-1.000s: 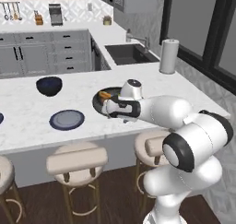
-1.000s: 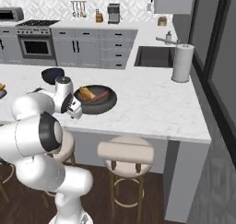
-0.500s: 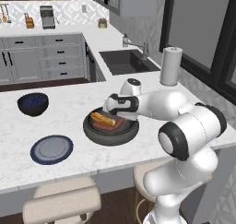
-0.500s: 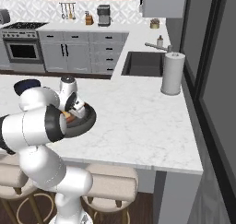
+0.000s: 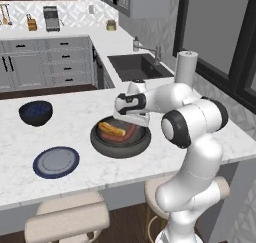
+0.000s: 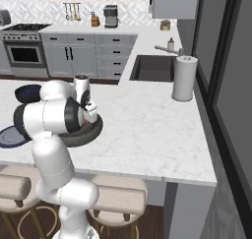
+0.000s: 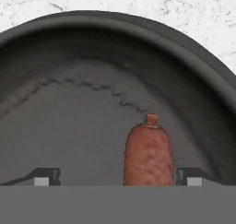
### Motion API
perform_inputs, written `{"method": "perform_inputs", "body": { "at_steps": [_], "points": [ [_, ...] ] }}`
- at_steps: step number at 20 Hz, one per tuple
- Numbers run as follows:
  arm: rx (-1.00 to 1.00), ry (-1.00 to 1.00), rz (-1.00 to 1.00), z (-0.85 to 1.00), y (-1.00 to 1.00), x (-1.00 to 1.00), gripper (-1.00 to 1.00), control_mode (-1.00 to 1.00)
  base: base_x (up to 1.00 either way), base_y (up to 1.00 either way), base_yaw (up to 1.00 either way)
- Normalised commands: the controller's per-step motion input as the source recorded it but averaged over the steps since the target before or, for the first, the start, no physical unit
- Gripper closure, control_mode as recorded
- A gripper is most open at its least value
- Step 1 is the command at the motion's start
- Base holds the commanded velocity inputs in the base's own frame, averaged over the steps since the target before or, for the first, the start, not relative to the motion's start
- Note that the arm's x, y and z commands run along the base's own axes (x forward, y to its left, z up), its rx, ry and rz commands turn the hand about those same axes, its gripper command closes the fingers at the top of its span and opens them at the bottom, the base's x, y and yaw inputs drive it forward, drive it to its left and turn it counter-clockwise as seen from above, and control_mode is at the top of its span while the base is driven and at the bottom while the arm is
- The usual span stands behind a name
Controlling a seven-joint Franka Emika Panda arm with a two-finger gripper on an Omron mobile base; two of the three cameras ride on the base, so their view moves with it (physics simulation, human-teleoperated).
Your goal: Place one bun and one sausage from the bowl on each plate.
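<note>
Now, from the left base view, the wide dark grey-black round bowl [image 5: 120,139] sits mid-counter holding a golden bun [image 5: 112,130] and a reddish sausage [image 5: 129,132]; the flat navy-rimmed plate [image 5: 56,161] lies at its 8 o'clock, and the white arm's hand hangs over the bowl's 1 o'clock rim. Right base view: the arm hides most of the bowl (its rim peeks out). Hand view: the two-finger gripper [image 7: 116,176] is spread wide and released, the sausage standing between its tips, nearer the right one.

A small blue bowl [image 5: 35,112] sits on the marble counter [image 5: 65,197]; a paper towel roll [image 6: 184,78] stands (upright) beside the sink [image 6: 153,68].
</note>
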Motion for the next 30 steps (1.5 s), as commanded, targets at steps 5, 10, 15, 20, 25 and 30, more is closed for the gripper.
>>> {"method": "perform_inputs", "body": {
  "at_steps": [5,10,15,20,25,30],
  "points": [
    [-0.07,0.06,-0.03,-0.39,0.0,-0.01,1.0,-1.0,0.0,0.0,0.0],
    [-0.01,-0.01,0.0,-0.05,0.0,-0.07,1.0,-1.0,0.0,0.0,0.0],
    [0.0,-0.09,-0.02,0.31,0.0,-0.44,1.0,-1.0,0.0,0.0,0.0],
    [0.0,-0.28,-0.04,0.92,0.0,-0.88,1.0,-1.0,0.0,0.0,0.0],
    [0.0,-0.13,0.0,0.51,0.05,-0.6,1.0,1.0,-0.4,0.14,0.0],
    [0.0,0.0,0.0,0.0,0.0,0.0,1.0,1.0,-0.72,0.9,0.04]
  ]
}}
